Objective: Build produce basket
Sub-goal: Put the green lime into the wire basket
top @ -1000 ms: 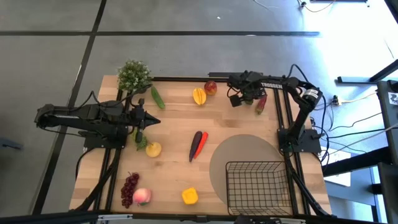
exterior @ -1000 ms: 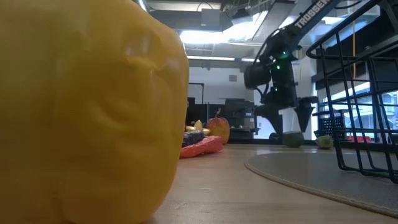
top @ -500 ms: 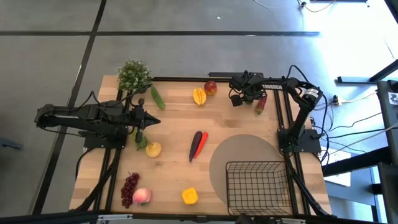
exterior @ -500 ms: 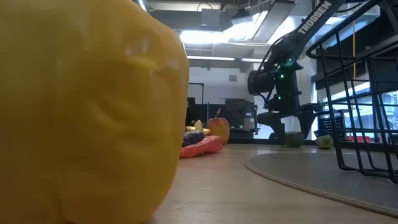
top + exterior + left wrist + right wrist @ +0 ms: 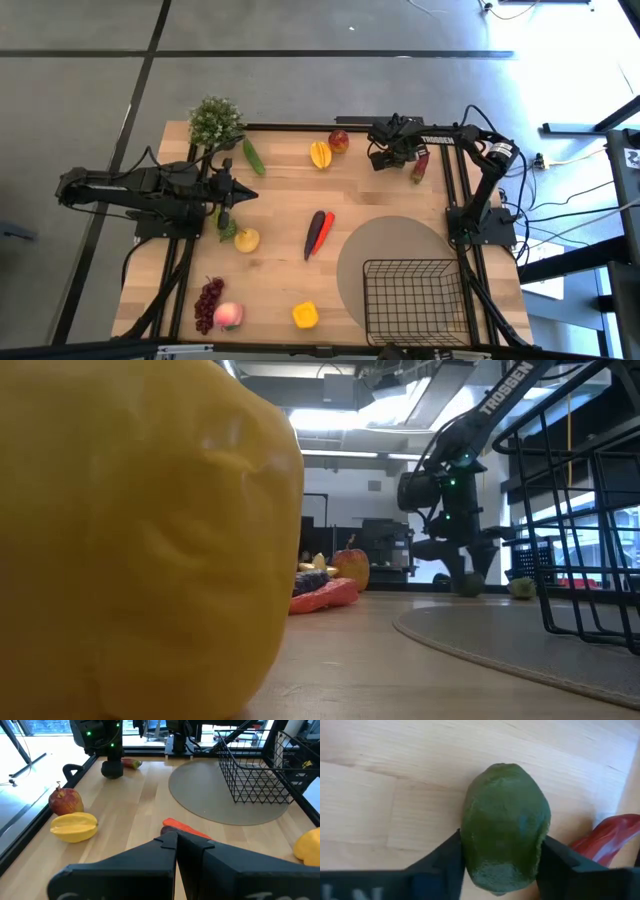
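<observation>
My right gripper (image 5: 501, 870) is at the table's far right, pointing steeply down and shut on a dark green lime-like fruit (image 5: 504, 825), which also shows in the low view as the fruit (image 5: 470, 585). In the high view the gripper (image 5: 400, 160) hides it. A red chili (image 5: 420, 166) lies just beside it. My left gripper (image 5: 176, 842) is shut and holds nothing, hovering at the table's left (image 5: 240, 192). The black wire basket (image 5: 415, 295) stands on a round grey mat at the near right. My right gripper pinches the green fruit between its two fingers, one on each of its opposite sides (image 5: 466, 845). The fingers (image 5: 445, 857) come from above, slanting steeply down. The fruit's underside is on the wooden table (image 5: 470, 593).
An apple (image 5: 339, 141), a mango (image 5: 320, 154) and a cucumber (image 5: 253, 156) lie at the far side. Dark and red chilies (image 5: 318, 232) lie mid-table. Lemon (image 5: 246, 240), grapes (image 5: 208, 302), peach (image 5: 229, 315) and yellow pepper (image 5: 306, 315) lie near left. A potted plant (image 5: 215, 120) stands far left.
My right gripper has closed from wide open onto the green fruit, which stays on the table. My left arm has kept still.
</observation>
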`<state>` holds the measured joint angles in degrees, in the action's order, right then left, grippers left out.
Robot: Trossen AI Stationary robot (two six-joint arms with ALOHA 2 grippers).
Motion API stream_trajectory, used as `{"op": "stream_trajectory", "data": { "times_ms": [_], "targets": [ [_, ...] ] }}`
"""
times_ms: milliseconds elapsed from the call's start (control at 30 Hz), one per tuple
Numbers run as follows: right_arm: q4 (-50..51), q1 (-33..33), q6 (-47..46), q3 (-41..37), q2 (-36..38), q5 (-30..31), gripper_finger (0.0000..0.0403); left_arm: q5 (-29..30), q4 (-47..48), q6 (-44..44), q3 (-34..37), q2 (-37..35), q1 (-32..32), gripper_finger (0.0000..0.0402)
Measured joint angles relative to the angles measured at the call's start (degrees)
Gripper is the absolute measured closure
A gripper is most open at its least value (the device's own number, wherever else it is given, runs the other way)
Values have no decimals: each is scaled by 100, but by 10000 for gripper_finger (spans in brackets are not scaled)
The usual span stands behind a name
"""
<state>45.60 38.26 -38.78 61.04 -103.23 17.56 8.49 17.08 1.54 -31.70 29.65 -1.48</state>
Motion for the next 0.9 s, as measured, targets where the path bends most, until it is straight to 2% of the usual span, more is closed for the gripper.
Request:
{"op": "stream_trajectory", "data": {
  "times_ms": [267, 467, 667, 767, 900],
  "targets": [
    [35, -210, 160, 17, 19, -63, 256, -2, 0, -4, 0, 0, 0, 401],
    [496, -582, 126, 353, 274, -98, 257, -2, 0, -11, -2, 0, 0, 401],
    [1060, -1083, -146, 874, 837, -86, 258, -1, 0, -83, -2, 0, 0, 401],
    [1166, -1427, -295, 1095, 1221, -81, 258, 0, -2, -332, -2, 0, 0, 401],
    [1139, -1963, -399, 1357, 1791, 15, 258, 84, -9, -244, -2, 0, 0, 401]
  ]
}}
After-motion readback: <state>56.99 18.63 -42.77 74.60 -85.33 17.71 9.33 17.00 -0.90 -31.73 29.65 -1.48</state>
